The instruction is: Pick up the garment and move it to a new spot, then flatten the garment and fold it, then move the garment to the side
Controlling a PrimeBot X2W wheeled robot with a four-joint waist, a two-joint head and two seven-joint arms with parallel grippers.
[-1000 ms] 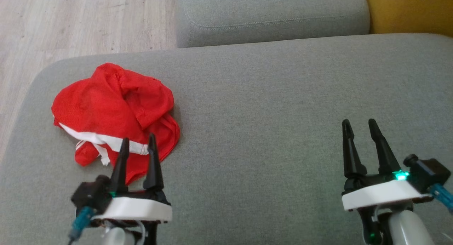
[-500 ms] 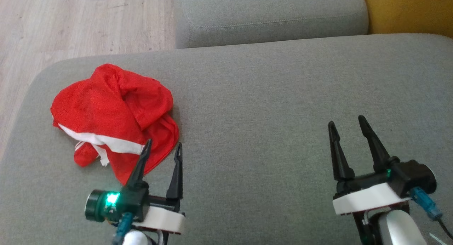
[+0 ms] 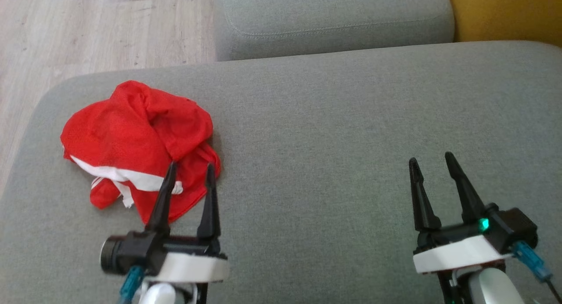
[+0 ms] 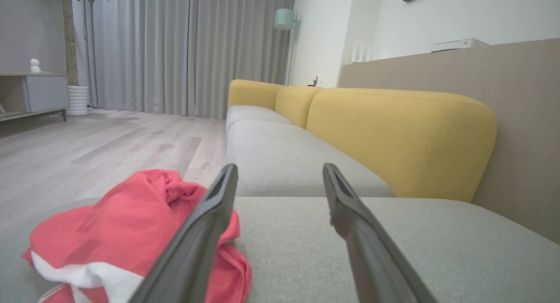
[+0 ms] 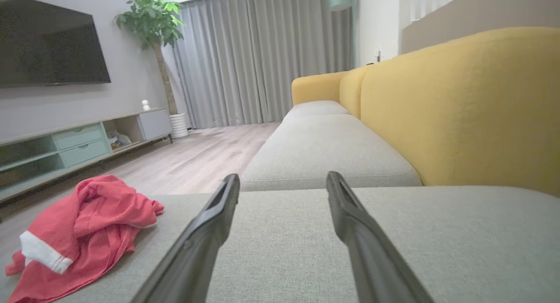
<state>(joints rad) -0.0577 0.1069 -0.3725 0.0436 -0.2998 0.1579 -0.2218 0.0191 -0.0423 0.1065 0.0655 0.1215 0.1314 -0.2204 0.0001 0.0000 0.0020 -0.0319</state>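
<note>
This is a home living room. A long sofa [image 5: 328,154] with grey seats and yellow backs stands across from a wall-mounted television [image 5: 48,44] above a low cabinet [image 5: 78,141]. Around them are full-length grey curtains [image 5: 262,58], a potted plant [image 5: 151,16], a floor lamp [image 4: 284,19] and pale wood flooring [image 5: 197,158].

Even soft daylight, bright, no harsh shadows or glare. Head view slightly soft; wrist views wide-angle, fingers [image 4: 205,233] blurred up close.
</note>
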